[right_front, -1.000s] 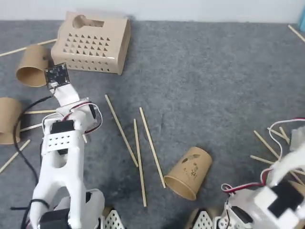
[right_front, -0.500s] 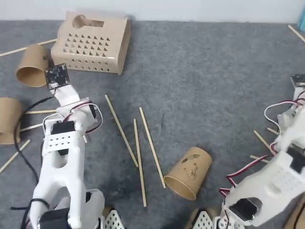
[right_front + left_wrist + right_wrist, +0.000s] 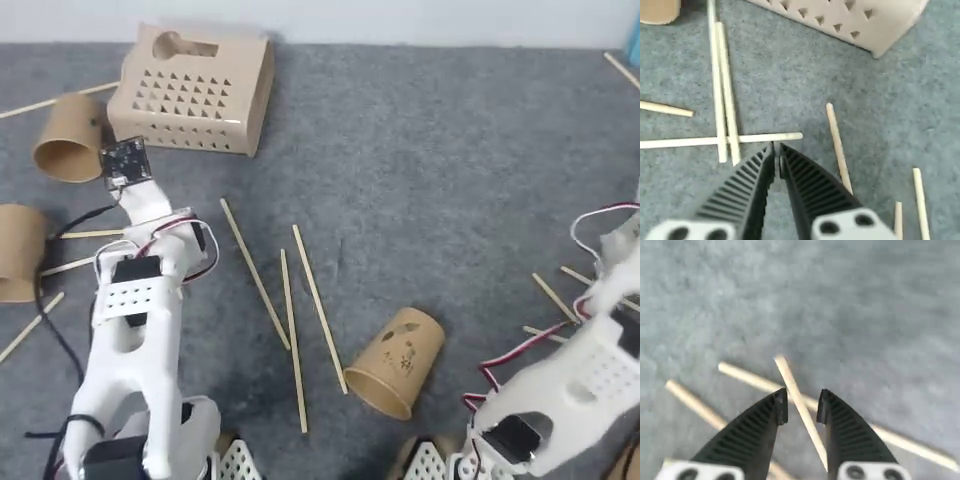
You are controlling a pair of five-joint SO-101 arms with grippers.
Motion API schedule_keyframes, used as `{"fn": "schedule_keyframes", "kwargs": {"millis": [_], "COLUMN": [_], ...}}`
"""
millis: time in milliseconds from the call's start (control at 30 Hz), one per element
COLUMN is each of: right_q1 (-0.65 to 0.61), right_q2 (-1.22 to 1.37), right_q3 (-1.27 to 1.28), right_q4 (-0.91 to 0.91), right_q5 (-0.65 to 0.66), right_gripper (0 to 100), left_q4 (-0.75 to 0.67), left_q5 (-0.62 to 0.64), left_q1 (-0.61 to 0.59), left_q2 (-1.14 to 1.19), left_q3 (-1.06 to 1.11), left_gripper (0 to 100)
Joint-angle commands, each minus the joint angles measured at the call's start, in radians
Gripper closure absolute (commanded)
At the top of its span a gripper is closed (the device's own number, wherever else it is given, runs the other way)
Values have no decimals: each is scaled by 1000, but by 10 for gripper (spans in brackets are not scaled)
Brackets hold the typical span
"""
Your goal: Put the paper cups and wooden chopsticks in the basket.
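R arm [image 3: 585,385] swung outward; R end effector [image 3: 801,404] apart astride a chopstick [image 3: 789,381]; L end effector [image 3: 776,148] together.

Beige basket [image 3: 195,95] with triangle cut-outs, brown paper cups [image 3: 397,362], pale wooden chopsticks [image 3: 291,325], grey carpet [image 3: 450,180].

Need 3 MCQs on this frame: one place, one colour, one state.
1. Where is the basket in the high view?
A) centre
B) far left
C) near right

2. What colour is the paper cup lying mid-table?
A) white
B) blue
C) brown

3. What state is the right gripper in?
A) open around a chopstick
B) shut on a cup
C) shut, empty

Key:
1. B, it sits by the table's far left edge.
2. C, it is brown with a dark print.
3. A, the stick runs between the parted fingers.
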Motion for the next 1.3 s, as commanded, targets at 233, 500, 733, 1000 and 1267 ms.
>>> {"fn": "schedule_keyframes", "kwargs": {"millis": [233,500,733,1000,1267], "right_q1": [280,536,650,682,682], "right_q2": [-372,-384,-375,-375,-387], "right_q3": [-72,2,101,216,232], "right_q4": [332,470,466,464,386], "right_q5": [120,382,724,1160,1209], "right_gripper": [872,874,872,872,872], "left_q4": [-29,-26,-26,-25,-25], "left_q5": [-9,-23,-69,-71,-72], "left_q1": [3,5,8,6,8], "left_q2": [-8,-11,-11,-5,-3], "left_q3": [-1,-1,1,1,2], "left_gripper": [987,987,987,987,987]}}
